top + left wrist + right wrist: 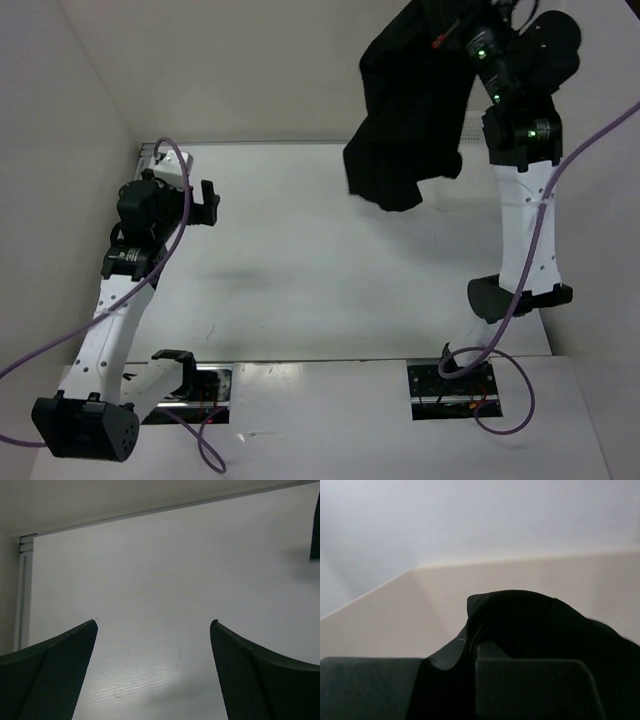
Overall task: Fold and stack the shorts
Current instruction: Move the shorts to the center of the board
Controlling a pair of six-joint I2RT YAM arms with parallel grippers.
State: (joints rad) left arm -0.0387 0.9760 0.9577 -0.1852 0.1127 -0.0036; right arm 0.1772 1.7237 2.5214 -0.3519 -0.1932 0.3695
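Note:
The black shorts (410, 110) hang bunched in the air over the far right of the table, held high by my right gripper (462, 28), which is shut on their top. In the right wrist view the black fabric (535, 625) is pinched between the fingers and drapes over them. My left gripper (207, 203) is open and empty, well above the left side of the table. In the left wrist view its two dark fingers (55, 675) stand wide apart over bare tabletop, and a corner of the shorts (315, 530) shows at the right edge.
The white table (300, 270) is walled at the back and on the left. A purple cable (185, 195) loops round the left arm, and another one (590, 140) trails from the right arm. Two floor openings (450, 390) sit by the arm bases.

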